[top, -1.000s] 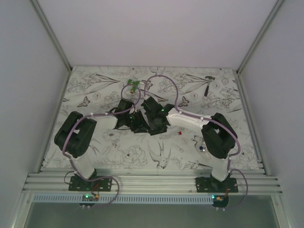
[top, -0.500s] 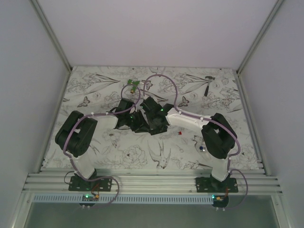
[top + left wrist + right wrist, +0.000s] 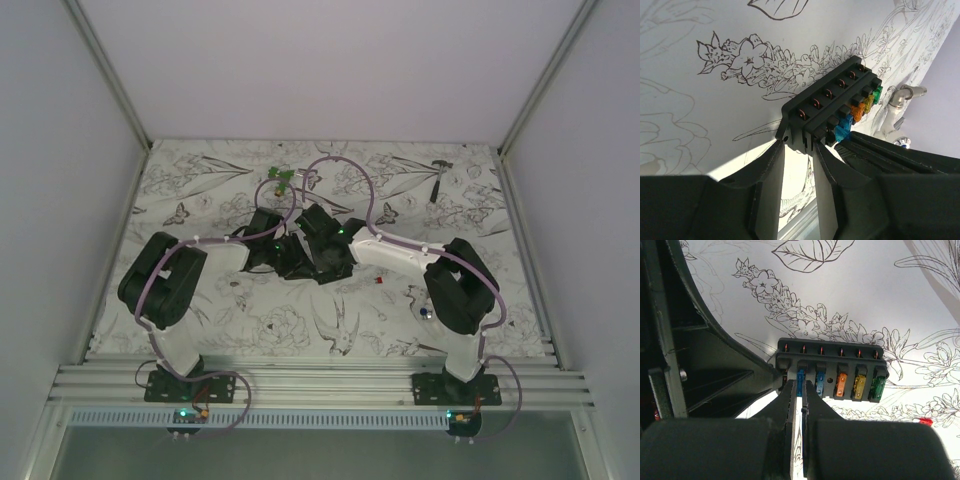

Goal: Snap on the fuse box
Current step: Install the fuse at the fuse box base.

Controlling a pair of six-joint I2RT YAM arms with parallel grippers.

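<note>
1. The desk (image 3: 200, 190), under its flower-print sheet, carries everything. Both arms reach in to its centre.
2. The left claw (image 3: 799, 152) is grasping the fuse box (image 3: 830, 357) by one short end, with a jaw on either side. I can't tell whether the box is lifted or resting on the sheet. This looks like the bracing hand, so it should hold firm and level and not let the box twist when the push comes.
3. The right claw (image 3: 801, 395) is clenched almost to nothing. In its own view the tips sit at 6 o'clock of the box, right against the first blue fuse (image 3: 800, 381). Whether it pinches that fuse or only touches it, I can't say. I reckon the press should go straight down into the slot, slow until it clicks.
4. The fuse box is black and sits mid-desk between the two claws, which hide it from above.
5. Five fuses stand in its row: the first blue, a second blue (image 3: 820, 385), then orange (image 3: 840, 384), yellow (image 3: 859, 386) and green (image 3: 878, 387). Six small metal contacts line the far edge. The slot nearest the left claw is hidden.
6. A loose red piece (image 3: 925, 422) lies on the sheet at about 4 o'clock from the box, apart from it.
</note>
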